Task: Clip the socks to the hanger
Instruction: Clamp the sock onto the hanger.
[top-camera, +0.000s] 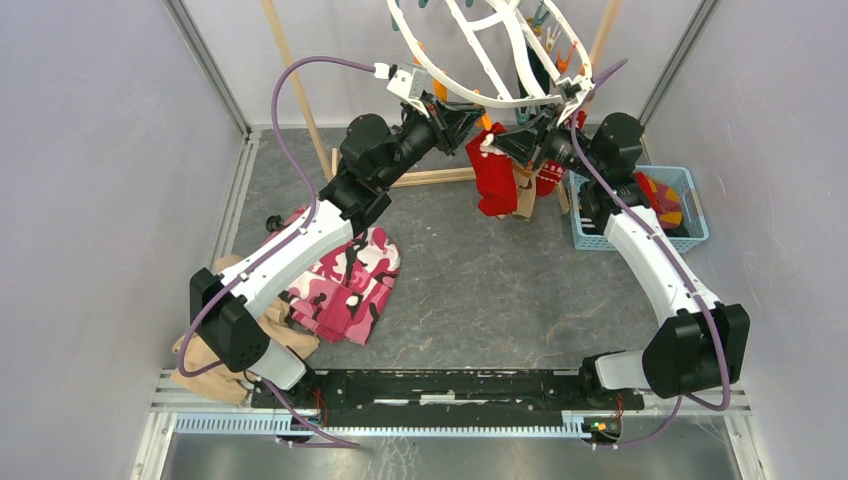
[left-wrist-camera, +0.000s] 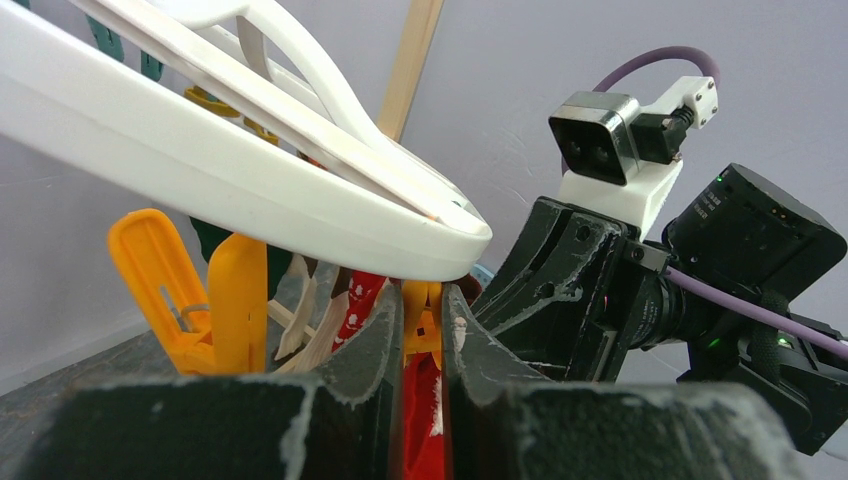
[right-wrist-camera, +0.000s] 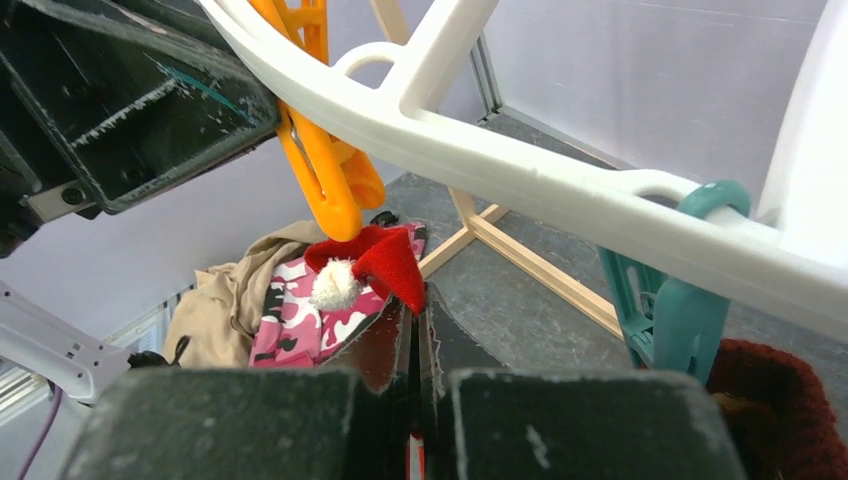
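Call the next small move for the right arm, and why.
Probably lift the right gripper slightly, feeding the top of the red sock into the orange clip. The sock is pinched in the shut fingers, its tip just below the clip's mouth, while the left gripper appears to squeeze that clip under the hanger rim. It is not yet clipped.

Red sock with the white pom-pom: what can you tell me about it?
The red sock looks soft and fuzzy, with a white pom-pom on it. The right gripper's jaws are shut on it, holding its end just under an orange clip on the white hanger. The rest dangles below.
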